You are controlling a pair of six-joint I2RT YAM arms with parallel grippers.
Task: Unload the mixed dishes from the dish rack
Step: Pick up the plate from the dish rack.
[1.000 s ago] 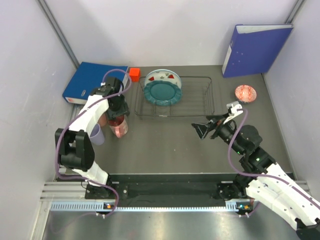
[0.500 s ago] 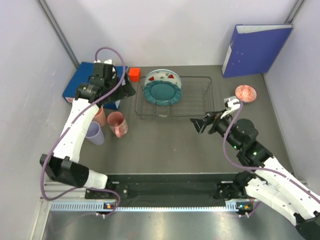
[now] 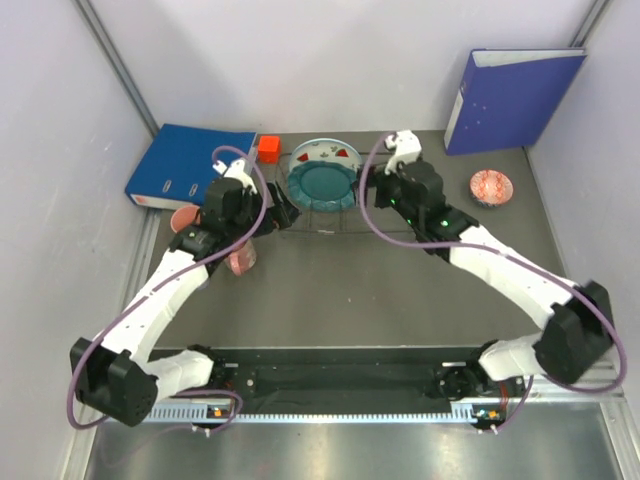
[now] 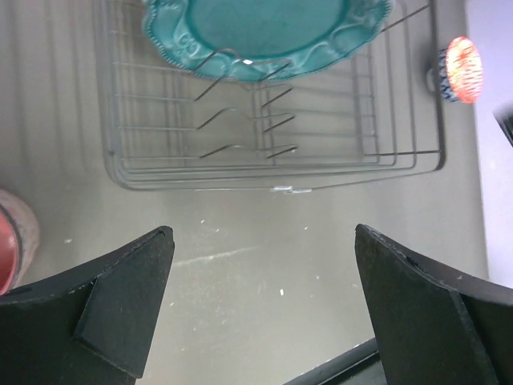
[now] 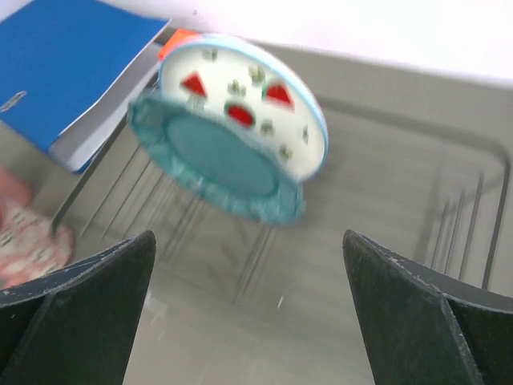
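Observation:
The dish rack (image 3: 385, 200) (image 4: 272, 152) stands at the back middle of the table. A teal scalloped plate (image 3: 322, 186) (image 4: 256, 32) (image 5: 216, 164) leans upright in its left end, and right behind that stands the white plate with red watermelon marks (image 3: 325, 153) (image 5: 256, 96). My left gripper (image 3: 283, 212) (image 4: 263, 241) hovers open and empty at the rack's left near corner. Over the rack's middle, my right gripper (image 3: 368, 188) (image 5: 248, 241) is open and empty, facing both plates. Two salmon-pink cups (image 3: 183, 218) (image 3: 240, 261) stand left of the rack. The pink patterned bowl (image 3: 491, 186) (image 4: 459, 68) sits to its right.
A blue binder (image 3: 190, 165) (image 5: 72, 72) lies flat at the back left with a small red cube (image 3: 268, 149) beside it. Another blue binder (image 3: 510, 100) stands upright at the back right. Grey walls close in both sides.
My left gripper opened off the salmon cup, rose and swung right to the rack's corner. My right arm swung from the table's right side up over the rack.

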